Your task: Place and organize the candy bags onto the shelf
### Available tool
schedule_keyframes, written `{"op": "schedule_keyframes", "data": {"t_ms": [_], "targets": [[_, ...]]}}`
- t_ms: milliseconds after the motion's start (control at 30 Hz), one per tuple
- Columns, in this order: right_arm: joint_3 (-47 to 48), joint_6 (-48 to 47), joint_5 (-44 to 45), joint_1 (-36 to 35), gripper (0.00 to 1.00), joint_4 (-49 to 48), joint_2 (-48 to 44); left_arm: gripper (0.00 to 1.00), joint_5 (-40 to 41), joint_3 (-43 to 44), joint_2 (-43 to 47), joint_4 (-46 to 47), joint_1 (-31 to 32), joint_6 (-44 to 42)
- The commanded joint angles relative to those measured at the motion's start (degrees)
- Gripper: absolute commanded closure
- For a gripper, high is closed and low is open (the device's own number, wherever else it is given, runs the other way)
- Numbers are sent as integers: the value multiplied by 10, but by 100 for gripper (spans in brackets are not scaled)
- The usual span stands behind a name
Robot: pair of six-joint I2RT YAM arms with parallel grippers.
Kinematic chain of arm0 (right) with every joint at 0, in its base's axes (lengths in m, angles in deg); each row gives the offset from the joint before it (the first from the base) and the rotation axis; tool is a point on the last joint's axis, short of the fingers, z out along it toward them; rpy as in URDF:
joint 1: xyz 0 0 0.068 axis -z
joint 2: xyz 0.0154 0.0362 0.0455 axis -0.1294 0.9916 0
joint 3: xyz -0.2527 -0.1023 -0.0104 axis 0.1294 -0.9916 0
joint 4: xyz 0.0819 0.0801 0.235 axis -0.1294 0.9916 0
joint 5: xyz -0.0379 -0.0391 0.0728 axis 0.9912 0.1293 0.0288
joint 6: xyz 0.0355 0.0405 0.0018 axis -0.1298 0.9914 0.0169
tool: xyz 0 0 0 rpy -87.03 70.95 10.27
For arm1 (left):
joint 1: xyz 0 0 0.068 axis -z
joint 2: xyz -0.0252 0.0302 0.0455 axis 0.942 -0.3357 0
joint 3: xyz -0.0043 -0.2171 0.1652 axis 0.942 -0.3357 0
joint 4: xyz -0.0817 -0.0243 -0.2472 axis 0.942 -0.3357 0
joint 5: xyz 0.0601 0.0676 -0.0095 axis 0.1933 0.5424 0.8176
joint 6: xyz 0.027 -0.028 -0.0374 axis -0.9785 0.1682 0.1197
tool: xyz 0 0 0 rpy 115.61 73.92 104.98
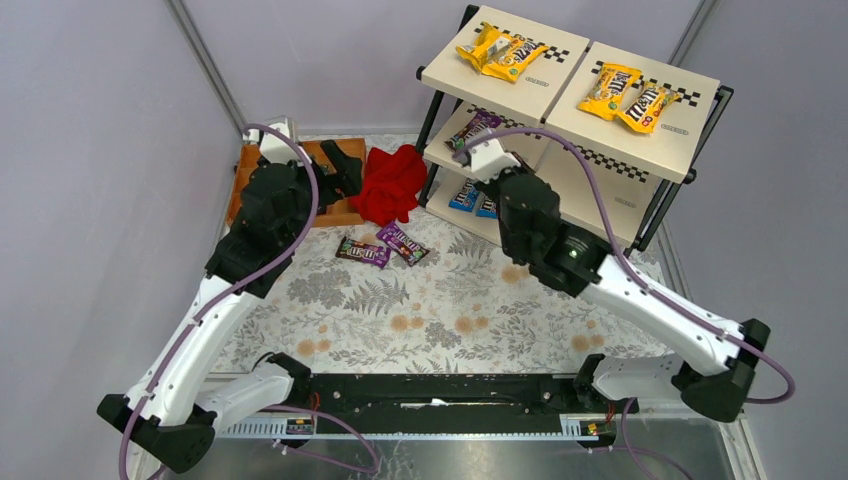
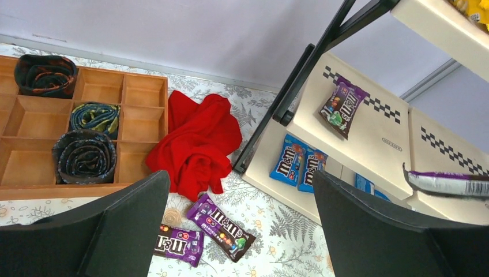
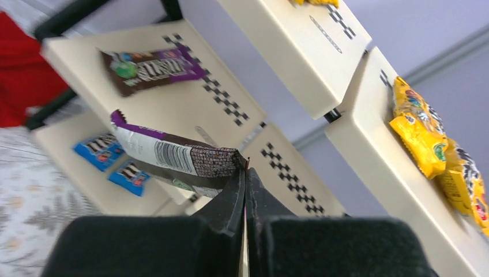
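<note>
1. Left fingers (image 2: 98,231): spread as wide as they go, with nothing between them and nothing touched. The left gripper (image 2: 239,190) hangs well left of the shelf (image 1: 500,92), over the brown tray (image 2: 127,92).
2. Red cloth (image 1: 390,182): crumpled on the table, just left of the shelf's front leg.
3. Loose packets, two: the darker loose packet (image 2: 177,242) and the purple loose packet (image 2: 222,225) lie flat and close together on the table, left of the shelf's foot and just near of the cloth. Neither is shelved yet.
4. Stocked packets, by tier: yellow packets (image 1: 500,52) in two pairs on top, one shelved purple packet (image 2: 341,107) on the left middle board, blue packets (image 2: 300,164) on the bottom.
5. Held packet (image 3: 173,153): purple and brown, barcode side showing. It juts out level at the front of the shelf's middle tier, right of the shelved purple one. Whether it touches the board cannot be told.
6. Right fingers (image 3: 233,196): pressed together on the crimped end seam of the held packet, so the right gripper (image 3: 246,173) carries it by that edge alone.
7. Handling, as a judgement: the candy bags look light, with glossy, slippery film and loose contents that shift, so a bag droops from whichever end is held.
   - The flat end seam is the surest place to pinch.
   - The bulging middle would likely slide out of the fingers.
</note>
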Motion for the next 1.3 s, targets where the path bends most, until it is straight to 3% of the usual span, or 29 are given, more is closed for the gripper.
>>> {"op": "schedule_keyframes", "data": {"t_ms": [0, 367, 667, 833, 1133, 1267], "targets": [[48, -67, 59, 41, 100, 1, 46, 1, -6, -27, 19, 43, -3, -6], [37, -248, 115, 93, 100, -132, 133, 1, 38, -54, 53, 44, 22, -30], [38, -271, 123, 94, 100, -117, 208, 1, 67, -57, 62, 43, 36, -49], [53, -248, 115, 93, 100, -66, 240, 1, 74, -58, 63, 42, 41, -54], [194, -99, 2, 94, 100, 212, 311, 1, 75, -60, 66, 44, 46, -57], [239, -94, 0, 98, 100, 227, 350, 1, 77, -61, 67, 44, 47, -58]]}}
